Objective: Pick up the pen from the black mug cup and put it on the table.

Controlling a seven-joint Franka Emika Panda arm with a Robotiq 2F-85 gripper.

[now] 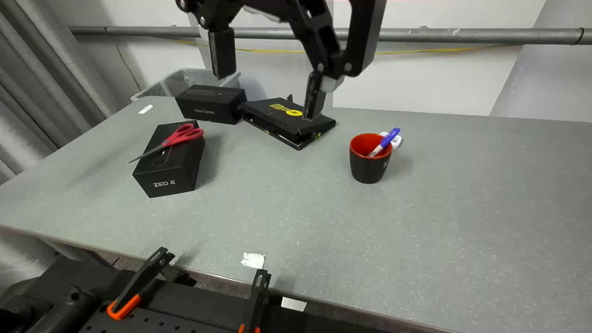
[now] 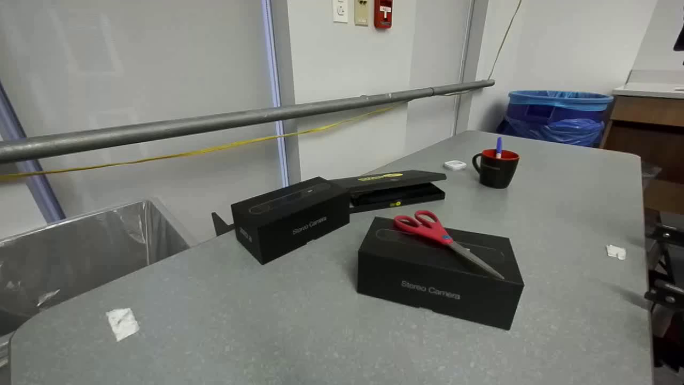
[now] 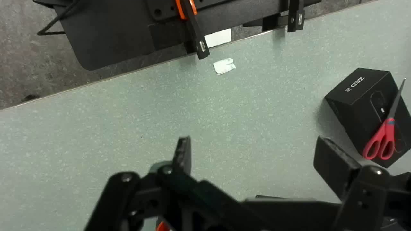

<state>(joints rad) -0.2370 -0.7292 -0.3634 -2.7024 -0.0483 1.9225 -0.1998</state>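
The black mug cup stands upright on the grey table, and also shows in an exterior view. The blue pen leans in it, its blue end above the red rim; it also shows in an exterior view. My gripper is open and empty, high above the table and apart from the mug. In the wrist view the gripper has bare table between its fingers. There the mug shows only as a red sliver behind the gripper; the pen cannot be made out.
Red scissors lie on a black box. Another black box and a partly open black case stand farther back. A small white item lies by the mug. A pipe runs along the wall. Clamps grip the front edge.
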